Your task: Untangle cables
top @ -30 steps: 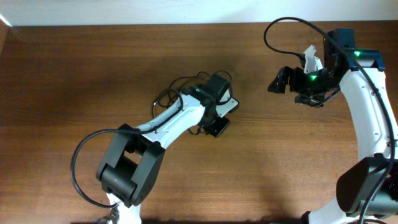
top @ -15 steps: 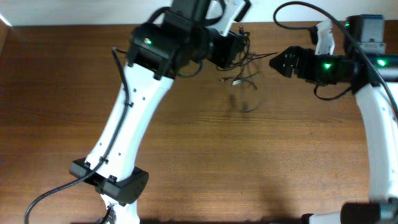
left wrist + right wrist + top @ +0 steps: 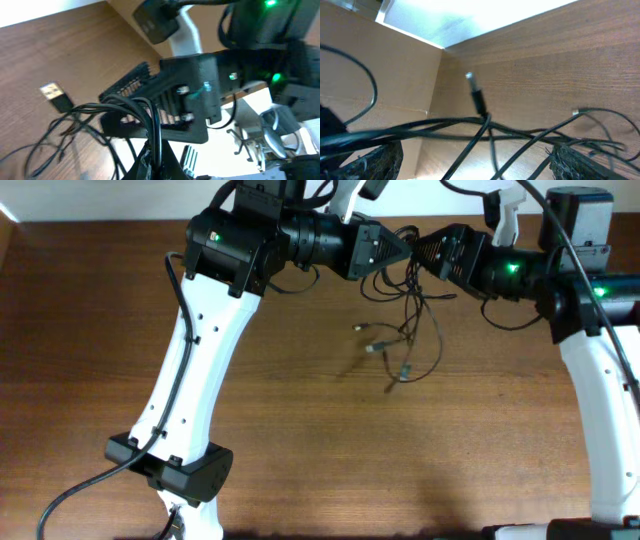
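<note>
YAM: Left fingers clenched on the cables, pinching the bundle where several strands bunch together. Right fingers spread wide, gripping nothing.
Ops: Where's the bundle?
YAM: Over the far side of the desk, right of centre, where both sets of tips nearly meet in the overhead view. Thin black loops trail from the pinch toward the near edge, with faint shadow on the wood beside them.
Ops: On the wood or lifted?
YAM: Pinched part is up at the fingers. Can't tell whether the lowest loops touch the desk.
Ops: Plug ends?
YAM: Overhead shows a small pale plug tip left of the loops, a second tip just below it, and a darker plug lowest of all. Left wrist view has a USB plug, metal shell showing, off to the left on its own cord. Right wrist view has a barrel plug, metal tip uppermost.
Ops: Right side touching anything?
YAM: Strands run side to side across the gap between its pads. Can't tell if any strand rests on one. In the left wrist view its ribbed pad sits just beyond my pinch, cords fanning out in front of it.
</note>
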